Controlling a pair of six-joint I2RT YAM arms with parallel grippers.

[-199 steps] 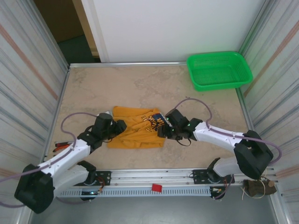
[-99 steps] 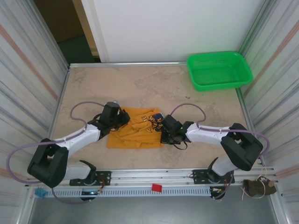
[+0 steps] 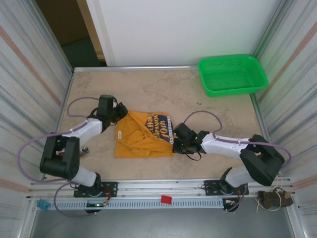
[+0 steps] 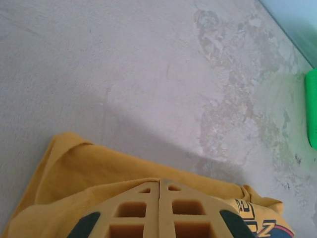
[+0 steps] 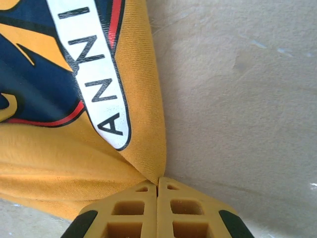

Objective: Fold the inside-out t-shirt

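The inside-out t-shirt, mustard-orange, lies crumpled on the table's near middle with its dark-and-white lettered print facing up. My left gripper is at the shirt's back-left corner, shut on the cloth. In the left wrist view the closed fingertips sit in a fold of the t-shirt. My right gripper is at the shirt's right edge, shut on it. The right wrist view has the cloth pinched at the fingertips, below the print.
A green plastic basket stands at the back right corner and its edge appears in the left wrist view. Striped walls close in the table on both sides. A metal rail runs along the near edge.
Both grippers have shut on the shirt. The left gripper has moved back and left with its corner, spreading the cloth and uncovering more of the print. The right gripper has stayed at the right edge.
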